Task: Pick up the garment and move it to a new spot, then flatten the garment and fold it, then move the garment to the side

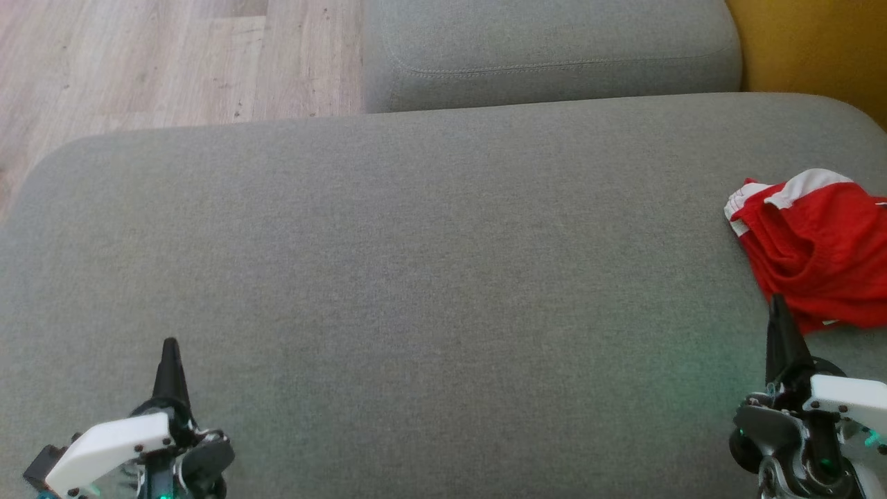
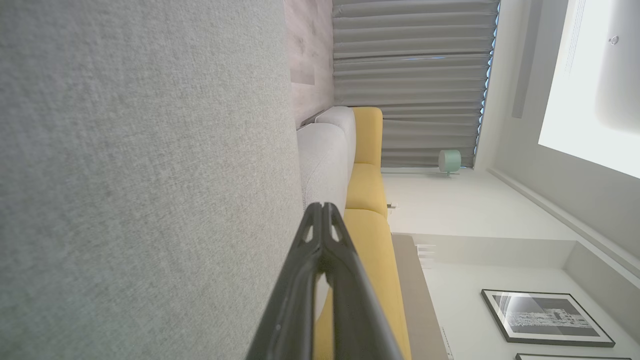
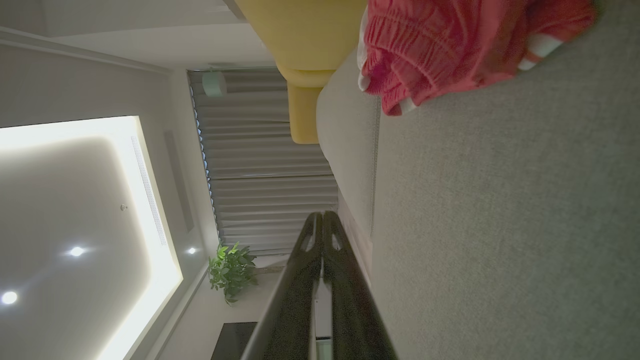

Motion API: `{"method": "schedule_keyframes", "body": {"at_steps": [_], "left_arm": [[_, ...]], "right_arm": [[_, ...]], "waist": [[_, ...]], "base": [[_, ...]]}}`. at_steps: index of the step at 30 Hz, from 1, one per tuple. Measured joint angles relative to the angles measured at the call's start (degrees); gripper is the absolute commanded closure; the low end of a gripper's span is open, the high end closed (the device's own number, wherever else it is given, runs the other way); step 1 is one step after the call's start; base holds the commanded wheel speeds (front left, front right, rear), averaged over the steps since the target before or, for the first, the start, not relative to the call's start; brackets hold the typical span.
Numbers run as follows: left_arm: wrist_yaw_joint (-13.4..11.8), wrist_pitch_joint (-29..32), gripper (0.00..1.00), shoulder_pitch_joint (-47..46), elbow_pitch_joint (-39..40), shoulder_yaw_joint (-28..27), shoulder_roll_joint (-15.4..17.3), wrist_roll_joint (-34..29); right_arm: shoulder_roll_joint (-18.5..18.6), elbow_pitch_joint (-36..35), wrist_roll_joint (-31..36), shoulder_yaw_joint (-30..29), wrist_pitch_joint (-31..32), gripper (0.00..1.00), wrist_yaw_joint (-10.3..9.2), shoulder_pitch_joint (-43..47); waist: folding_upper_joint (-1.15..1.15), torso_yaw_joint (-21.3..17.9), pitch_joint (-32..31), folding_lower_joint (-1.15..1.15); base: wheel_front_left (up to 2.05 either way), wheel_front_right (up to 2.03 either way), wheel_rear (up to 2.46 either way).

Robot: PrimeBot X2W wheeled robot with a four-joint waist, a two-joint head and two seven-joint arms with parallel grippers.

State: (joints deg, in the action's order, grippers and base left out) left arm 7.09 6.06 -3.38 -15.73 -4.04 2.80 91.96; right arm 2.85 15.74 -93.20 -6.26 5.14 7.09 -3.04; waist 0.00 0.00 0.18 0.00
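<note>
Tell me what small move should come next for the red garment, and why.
Probably open the right gripper and ease it forward onto the red garment. Its jaws are shut and empty, and it hangs just short of the crumpled cloth at the right edge of the grey cushion; the left gripper sits far off.

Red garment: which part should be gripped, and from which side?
Probably the bunched near edge of the garment, just ahead of the right tool, approached from the robot's side and from above. It lies crumpled, so raised folds there give purchase; the shut tool must open first.
</note>
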Motion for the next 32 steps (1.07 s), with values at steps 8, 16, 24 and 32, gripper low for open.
{"method": "schedule_keyframes", "body": {"at_steps": [8,16,24,32], "left_arm": [[0.0,0.0,1.0,0.0,0.0,-0.01,-0.01,0.0],[0.0,0.0,1.0,0.0,0.0,-0.02,-0.01,0.0],[0.0,0.0,1.0,0.0,0.0,-0.03,-0.02,0.0],[0.0,0.0,1.0,0.0,0.0,-0.04,-0.03,0.0]], "right_arm": [[-0.01,0.01,0.0,-0.07,0.02,1.0,0.0,0.0],[-0.02,0.01,0.01,-0.16,0.2,1.0,0.0,0.0],[-0.03,0.02,0.01,-0.32,0.26,1.0,0.0,0.0],[-0.05,0.02,0.1,-0.43,0.27,1.0,0.0,0.0]], "waist": [[0.0,0.0,0.0,0.0],[0.0,0.0,0.0,0.0],[0.0,0.0,0.0,0.0],[0.0,0.0,0.0,0.0]], "base": [[0.0,0.0,0.0],[0.0,0.0,0.0],[0.0,0.0,0.0],[0.0,0.0,0.0]]}}
